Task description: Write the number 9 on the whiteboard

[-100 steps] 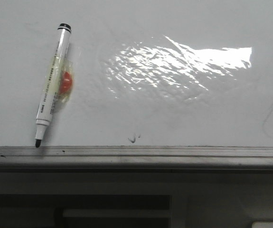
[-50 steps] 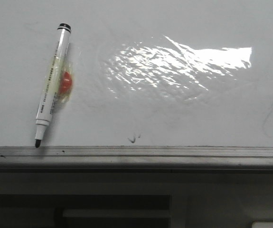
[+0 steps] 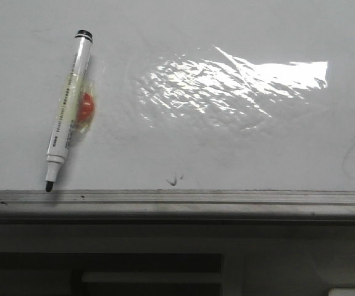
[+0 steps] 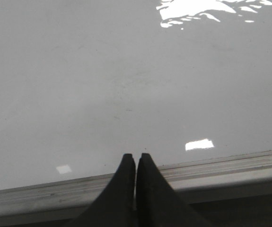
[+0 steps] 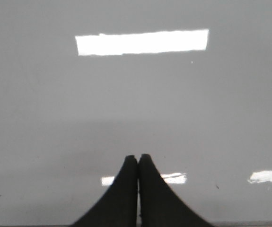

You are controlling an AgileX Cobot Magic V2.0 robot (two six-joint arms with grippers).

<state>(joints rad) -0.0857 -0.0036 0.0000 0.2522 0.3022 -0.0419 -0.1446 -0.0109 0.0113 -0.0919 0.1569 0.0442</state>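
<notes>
Nothing has moved since the earlier frame: your whiteboard (image 3: 226, 142) carries no 9.
Both claws, left (image 4: 136, 158) and right (image 5: 138, 159), sit pressed together, holding nothing; the marker (image 3: 68, 128) lies on the board, tip at the ledge (image 3: 226, 198).

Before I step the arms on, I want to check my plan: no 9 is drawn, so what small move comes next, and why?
Probably send the left tool toward the marker to grasp it. The whiteboard shows only faint smudges, both tools are shut and empty, the right tool included, and the uncapped marker lies on the board's left side, tip at the ledge.
</notes>
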